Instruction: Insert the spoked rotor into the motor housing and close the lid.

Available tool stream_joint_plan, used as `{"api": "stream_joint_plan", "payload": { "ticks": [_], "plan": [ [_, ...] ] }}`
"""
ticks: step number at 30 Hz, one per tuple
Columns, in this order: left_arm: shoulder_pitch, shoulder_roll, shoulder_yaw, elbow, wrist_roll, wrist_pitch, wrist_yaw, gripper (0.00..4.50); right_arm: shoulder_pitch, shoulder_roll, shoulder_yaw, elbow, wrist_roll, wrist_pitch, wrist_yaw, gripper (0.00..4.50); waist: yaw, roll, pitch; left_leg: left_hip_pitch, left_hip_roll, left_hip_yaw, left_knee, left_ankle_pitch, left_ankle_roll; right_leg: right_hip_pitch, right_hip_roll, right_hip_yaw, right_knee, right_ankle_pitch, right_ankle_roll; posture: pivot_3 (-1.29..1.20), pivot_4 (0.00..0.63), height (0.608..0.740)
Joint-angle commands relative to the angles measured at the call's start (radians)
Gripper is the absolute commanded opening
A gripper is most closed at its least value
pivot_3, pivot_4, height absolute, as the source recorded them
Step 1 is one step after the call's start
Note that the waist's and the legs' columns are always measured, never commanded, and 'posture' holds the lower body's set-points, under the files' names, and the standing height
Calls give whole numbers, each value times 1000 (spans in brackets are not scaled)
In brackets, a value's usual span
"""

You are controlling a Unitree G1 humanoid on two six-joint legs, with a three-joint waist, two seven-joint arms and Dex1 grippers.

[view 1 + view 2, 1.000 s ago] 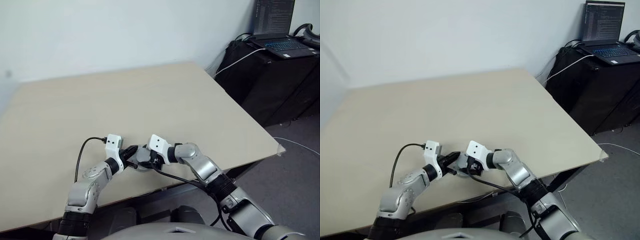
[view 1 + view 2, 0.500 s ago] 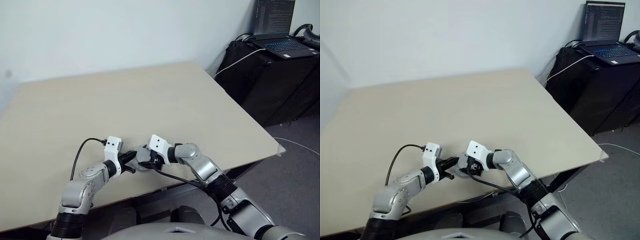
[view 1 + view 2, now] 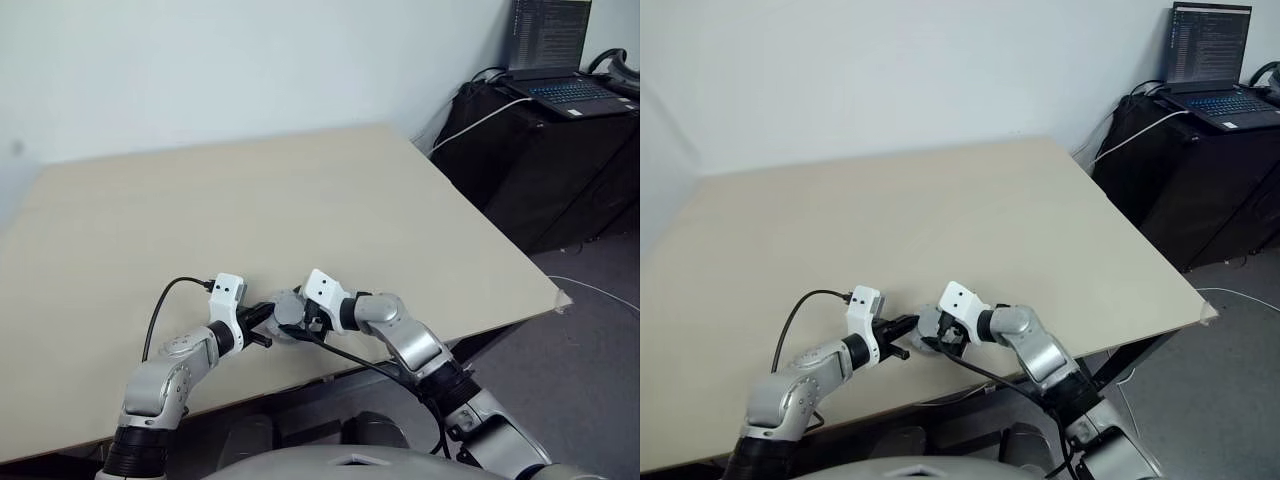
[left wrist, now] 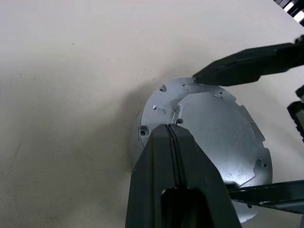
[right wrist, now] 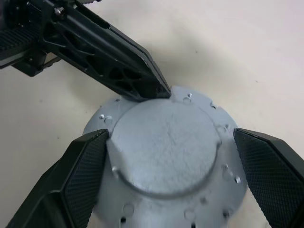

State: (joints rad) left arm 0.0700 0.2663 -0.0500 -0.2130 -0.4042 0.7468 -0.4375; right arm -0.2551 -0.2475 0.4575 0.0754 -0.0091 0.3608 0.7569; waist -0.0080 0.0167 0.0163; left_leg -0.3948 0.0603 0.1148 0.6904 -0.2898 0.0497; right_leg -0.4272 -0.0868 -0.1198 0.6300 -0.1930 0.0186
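Note:
The lid lies on the motor housing near the table's front edge, plain grey face up with the raised hub showing. My left gripper is shut, and its tip rests on the lid's flange beside the hub. My right gripper is open, its two fingers standing on either side of the hub above the flange. One finger is close against the hub's edge and the other stands apart from it. In the left eye view both grippers meet over the lid. The spoked rotor is hidden.
The beige table stretches away behind the lid, and its front edge runs just in front of it. A black cabinet with an open laptop and a white cable stands off to the right.
My right gripper's fingers have spread wider around the lid's hub. The left gripper stays shut on the flange and the lid has not moved.

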Motion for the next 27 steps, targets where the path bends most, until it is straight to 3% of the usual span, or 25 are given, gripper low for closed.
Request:
{"api": "stream_joint_plan", "payload": {
  "ticks": [1,7,14,19,27],
  "plan": [
    [-3,-10,-19,-8,-5,1,-6,0,16,-26,-75,-150,47,39,-7,4475,0,0,0,0,0,0,0,0,0,0,0,0,0,0,0,0,0,740],
    [-6,-12,-22,1,-2,-6,-11,0,113,-48,-179,-308,141,143,-45,4475,1,-2,1,0,0,-1,0,0,0,0,0,-1,-1,0,0,0,0,740],
    [-11,-10,-26,6,0,-12,-18,0,229,95,-346,-391,333,454,-203,4475,4,-3,3,-1,0,-1,0,0,0,0,-1,-1,-1,0,0,0,0,740],
    [-14,-14,-30,5,-2,-12,-22,0,212,183,-413,-367,415,638,-302,4475,3,-3,3,0,0,-1,0,-1,0,0,-1,-1,-1,0,0,0,0,740],
    [-12,-21,-27,1,-3,-28,-27,0,129,244,-489,-240,479,768,-380,4475,2,-2,4,-2,0,-1,-1,-1,0,-1,-1,-1,-2,0,0,0,0,740]
  ]
}}
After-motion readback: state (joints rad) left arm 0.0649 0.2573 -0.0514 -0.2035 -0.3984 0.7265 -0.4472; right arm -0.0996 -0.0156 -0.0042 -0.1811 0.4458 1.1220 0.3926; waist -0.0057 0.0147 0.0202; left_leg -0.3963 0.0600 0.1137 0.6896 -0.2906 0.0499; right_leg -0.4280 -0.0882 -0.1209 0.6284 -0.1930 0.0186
